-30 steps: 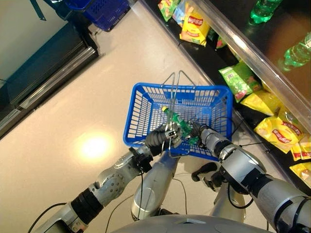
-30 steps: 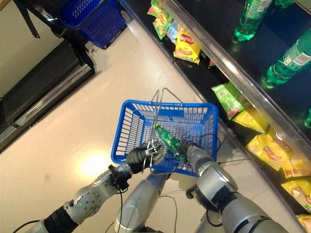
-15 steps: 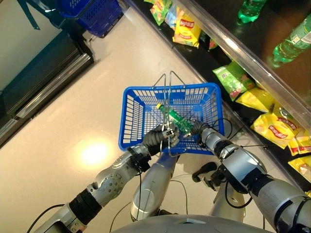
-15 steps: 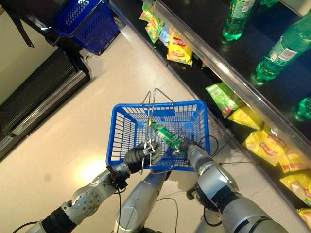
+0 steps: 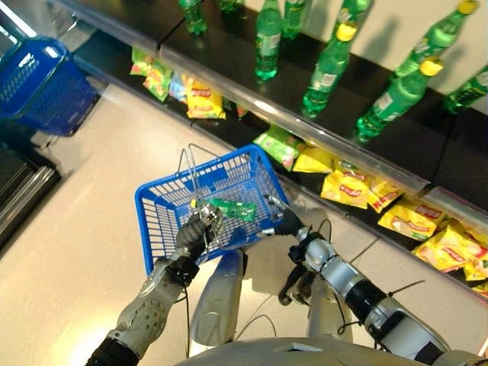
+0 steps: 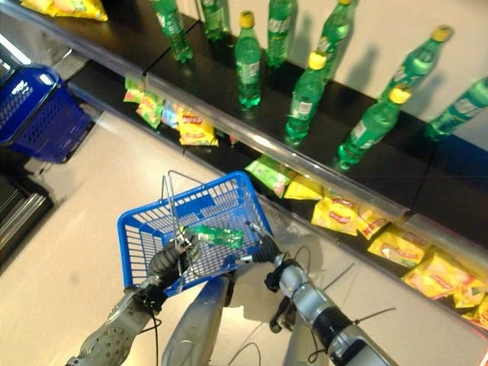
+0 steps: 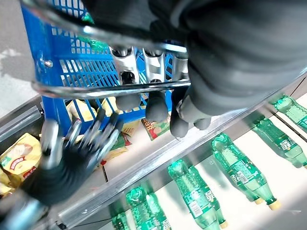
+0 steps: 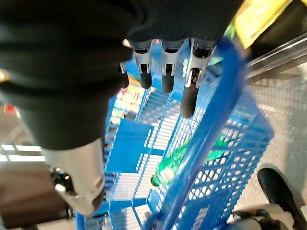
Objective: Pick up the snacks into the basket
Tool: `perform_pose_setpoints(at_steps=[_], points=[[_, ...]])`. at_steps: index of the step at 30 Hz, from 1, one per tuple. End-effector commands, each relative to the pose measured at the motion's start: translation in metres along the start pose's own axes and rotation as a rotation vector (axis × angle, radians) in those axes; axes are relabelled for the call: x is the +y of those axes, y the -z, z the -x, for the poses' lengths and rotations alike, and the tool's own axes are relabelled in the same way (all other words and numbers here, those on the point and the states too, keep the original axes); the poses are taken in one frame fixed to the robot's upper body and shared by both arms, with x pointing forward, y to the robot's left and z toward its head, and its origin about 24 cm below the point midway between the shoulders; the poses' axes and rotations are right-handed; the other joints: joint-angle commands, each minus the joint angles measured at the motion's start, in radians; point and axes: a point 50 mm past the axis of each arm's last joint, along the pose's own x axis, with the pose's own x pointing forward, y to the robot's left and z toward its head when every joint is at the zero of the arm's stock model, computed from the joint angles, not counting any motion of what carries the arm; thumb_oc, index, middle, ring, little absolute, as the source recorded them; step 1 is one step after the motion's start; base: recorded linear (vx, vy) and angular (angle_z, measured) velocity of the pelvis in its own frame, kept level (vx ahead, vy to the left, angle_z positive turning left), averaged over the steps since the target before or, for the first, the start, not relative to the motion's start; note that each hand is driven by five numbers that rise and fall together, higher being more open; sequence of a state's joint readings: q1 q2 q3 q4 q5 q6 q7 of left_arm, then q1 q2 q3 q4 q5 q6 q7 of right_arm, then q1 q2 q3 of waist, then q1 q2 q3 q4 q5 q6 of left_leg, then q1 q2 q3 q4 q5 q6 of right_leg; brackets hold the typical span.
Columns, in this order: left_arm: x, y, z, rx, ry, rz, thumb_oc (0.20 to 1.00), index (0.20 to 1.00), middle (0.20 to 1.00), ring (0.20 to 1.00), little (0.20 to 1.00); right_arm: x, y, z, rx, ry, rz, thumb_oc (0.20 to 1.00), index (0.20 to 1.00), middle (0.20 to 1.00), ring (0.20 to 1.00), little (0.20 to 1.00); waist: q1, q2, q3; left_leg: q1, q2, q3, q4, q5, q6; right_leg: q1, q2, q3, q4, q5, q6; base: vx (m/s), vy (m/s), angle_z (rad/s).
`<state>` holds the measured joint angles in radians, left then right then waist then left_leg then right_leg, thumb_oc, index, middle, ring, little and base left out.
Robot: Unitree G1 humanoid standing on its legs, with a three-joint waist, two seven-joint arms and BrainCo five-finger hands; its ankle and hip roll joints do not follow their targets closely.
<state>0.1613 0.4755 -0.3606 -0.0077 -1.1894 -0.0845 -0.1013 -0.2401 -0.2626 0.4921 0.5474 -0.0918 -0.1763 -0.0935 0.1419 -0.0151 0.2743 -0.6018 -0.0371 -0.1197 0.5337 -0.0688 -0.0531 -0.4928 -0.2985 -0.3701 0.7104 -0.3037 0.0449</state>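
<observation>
left hand: curled round the basket handle, could slip
right hand: fingers loose by the rim, might knock it

Shop aisle, pale glossy floor, dark shelving along the far side
Green bottles lined up on the upper shelf against a cream wall; yellow and green snack bags strewn along the bottom shelf; spare blue basket parked off to the left; soft glare on the floor
</observation>
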Motion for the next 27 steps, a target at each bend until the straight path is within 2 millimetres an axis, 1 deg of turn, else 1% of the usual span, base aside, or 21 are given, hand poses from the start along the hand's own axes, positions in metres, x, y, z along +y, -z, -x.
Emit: perform_pose_setpoints(at_steps=[1, 3, 4, 5, 6, 7, 8, 9, 10, 11, 14, 19, 22, 24, 25, 27], points=[[-0.020, -0.037, -0.006, -0.259, 0.117, -0.056, 0.200, 0.200, 0.200, 0.200, 0.200, -0.042, 0.004, 0.007, -0.020, 0.086, 0.016, 1.000, 1.000, 1.000, 1.000, 1.000, -0.007, 0.040, -0.056, 0.021, -0.045, 0.015, -0.033, 0.002, 0.087, 0.014, 0.026, -0.025, -0.061, 0.121, 0.057, -0.03, 0.049, -0.11], [-0.010, -0.034, -0.005, -0.265, 0.062, -0.058, 0.200, 0.200, 0.200, 0.200, 0.200, -0.045, 0.010, 0.015, -0.010, 0.101, -0.002, 1.000, 1.000, 1.000, 1.000, 1.000, -0.019, 0.037, -0.065, 0.053, -0.039, 0.022, -0.047, -0.001, 0.085, 0.043, 0.033, -0.019, -0.083, 0.128, 0.060, 0.07, 0.025, -0.17], [0.001, -0.030, -0.006, -0.268, 0.002, -0.054, 0.200, 0.200, 0.200, 0.200, 0.200, -0.046, 0.016, 0.021, 0.008, 0.111, -0.021, 1.000, 1.000, 1.000, 1.000, 1.000, -0.029, 0.034, -0.068, 0.091, -0.032, 0.030, -0.071, 0.002, 0.082, 0.084, 0.039, -0.014, -0.119, 0.138, 0.063, 0.06, 0.019, -0.12], [0.001, -0.030, -0.006, -0.268, 0.003, -0.054, 0.200, 0.200, 0.200, 0.200, 0.200, -0.046, 0.016, 0.021, 0.008, 0.112, -0.020, 1.000, 1.000, 1.000, 1.000, 1.000, -0.029, 0.034, -0.066, 0.093, -0.032, 0.030, -0.072, 0.002, 0.082, 0.086, 0.039, -0.014, -0.120, 0.139, 0.063, 0.09, 0.017, -0.19], [0.010, -0.026, -0.008, -0.268, -0.051, -0.058, 0.200, 0.200, 0.200, 0.200, 0.200, -0.043, 0.024, 0.025, 0.035, 0.106, -0.036, 1.000, 1.000, 1.000, 1.000, 1.000, -0.035, 0.033, -0.069, 0.135, -0.029, 0.036, -0.102, 0.010, 0.078, 0.131, 0.049, -0.008, -0.162, 0.154, 0.069, 0.08, 0.003, -0.21], [0.016, -0.024, -0.008, -0.269, -0.080, -0.054, 0.200, 0.200, 0.200, 0.200, 0.200, -0.042, 0.026, 0.028, 0.043, 0.103, -0.052, 1.000, 1.000, 1.000, 1.000, 1.000, -0.041, 0.032, -0.069, 0.162, -0.025, 0.039, -0.126, 0.016, 0.076, 0.158, 0.055, -0.005, -0.188, 0.161, 0.071, 0.08, 0.002, -0.27], [0.016, -0.024, -0.008, -0.269, -0.080, -0.054, 0.200, 0.200, 0.200, 0.200, 0.200, -0.042, 0.026, 0.028, 0.043, 0.103, -0.052, 1.000, 1.000, 1.000, 1.000, 1.000, -0.041, 0.032, -0.067, 0.166, -0.025, 0.039, -0.127, 0.016, 0.076, 0.161, 0.056, -0.005, -0.190, 0.161, 0.071, 0.06, 0.006, -0.19], [0.022, -0.021, -0.006, -0.264, -0.111, -0.056, 0.200, 0.200, 0.200, 0.200, 0.200, -0.040, 0.029, 0.032, 0.054, 0.099, -0.070, 1.000, 1.000, 1.000, 1.000, 1.000, -0.048, 0.033, -0.070, 0.193, -0.022, 0.046, -0.154, 0.023, 0.075, 0.186, 0.062, 0.000, -0.219, 0.173, 0.074, 0.12, 0.024, -0.24], [0.033, -0.013, -0.003, -0.250, -0.175, -0.044, 0.200, 0.200, 0.200, 0.200, 0.200, -0.035, 0.039, 0.039, 0.090, 0.095, -0.112, 1.000, 1.000, 1.000, 1.000, 1.000, -0.059, 0.031, -0.084, 0.252, -0.015, 0.064, -0.221, 0.042, 0.072, 0.237, 0.080, 0.013, -0.291, 0.194, 0.080, 0.11, 0.025, -0.25], [0.033, -0.013, -0.003, -0.250, -0.175, -0.044, 0.200, 0.200, 0.200, 0.200, 0.200, -0.035, 0.039, 0.039, 0.090, 0.095, -0.112, 1.000, 1.000, 1.000, 1.000, 1.000, -0.059, 0.032, -0.085, 0.253, -0.014, 0.063, -0.226, 0.047, 0.072, 0.238, 0.081, 0.011, -0.296, 0.198, 0.080, 0.14, 0.019, -0.35], [0.052, 0.002, 0.004, -0.219, -0.280, -0.015, 0.200, 0.200, 0.200, 0.200, 0.200, -0.025, 0.059, 0.054, 0.175, 0.078, -0.193, 1.000, 1.000, 1.000, 1.000, 1.000, -0.078, 0.035, -0.111, 0.354, -0.005, 0.086, -0.350, 0.087, 0.067, 0.311, 0.102, 0.027, -0.408, 0.237, 0.088, 0.14, 0.002, -0.38], [0.070, 0.022, 0.018, -0.188, -0.400, 0.040, 0.200, 0.200, 0.200, 0.200, 0.200, -0.013, 0.085, 0.072, 0.303, 0.065, -0.242, 1.000, 1.000, 1.000, 1.000, 1.000, -0.105, 0.039, -0.171, 0.478, 0.004, 0.136, -0.528, 0.142, 0.061, 0.395, 0.138, 0.062, -0.576, 0.294, 0.103, 0.14, 0.013, -0.34], [0.077, 0.037, 0.024, -0.157, -0.465, 0.078, 0.200, 0.200, 0.200, 0.200, 0.200, -0.005, 0.104, 0.080, 0.411, 0.089, -0.309, 1.000, 1.000, 1.000, 1.000, 1.000, -0.114, 0.040, -0.200, 0.531, 0.004, 0.163, -0.605, 0.161, 0.057, 0.425, 0.156, 0.100, -0.641, 0.320, 0.107, 0.11, 0.009, -0.49], [0.081, 0.049, 0.026, -0.128, -0.509, 0.116, 0.200, 0.200, 0.200, 0.200, 0.200, 0.004, 0.116, 0.084, 0.486, 0.102, -0.370, 1.000, 1.000, 1.000, 1.000, 1.000, -0.117, 0.040, -0.217, 0.548, 0.006, 0.181, -0.621, 0.158, 0.056, 0.441, 0.165, 0.123, -0.679, 0.336, 0.107, 0.10, -0.011, -0.31], [0.080, 0.052, 0.027, -0.119, -0.509, 0.121, 0.200, 0.200, 0.200, 0.200, 0.200, 0.010, 0.126, 0.090, 0.557, 0.115, -0.414, 1.000, 1.000, 1.000, 1.000, 1.000, -0.116, 0.042, -0.224, 0.552, 0.005, 0.187, -0.621, 0.157, 0.055, 0.448, 0.167, 0.127, -0.691, 0.341, 0.108, 0.07, -0.001, -0.30], [0.083, 0.064, 0.031, -0.085, -0.555, 0.161, 0.200, 0.200, 0.200, 0.200, 0.200, 0.017, 0.138, 0.094, 0.650, 0.157, -0.493, 1.000, 1.000, 1.000, 1.000, 1.000, -0.117, 0.046, -0.233, 0.555, 0.000, 0.192, -0.621, 0.149, 0.055, 0.450, 0.169, 0.146, -0.703, 0.348, 0.106, 0.05, 0.008, -0.27]])
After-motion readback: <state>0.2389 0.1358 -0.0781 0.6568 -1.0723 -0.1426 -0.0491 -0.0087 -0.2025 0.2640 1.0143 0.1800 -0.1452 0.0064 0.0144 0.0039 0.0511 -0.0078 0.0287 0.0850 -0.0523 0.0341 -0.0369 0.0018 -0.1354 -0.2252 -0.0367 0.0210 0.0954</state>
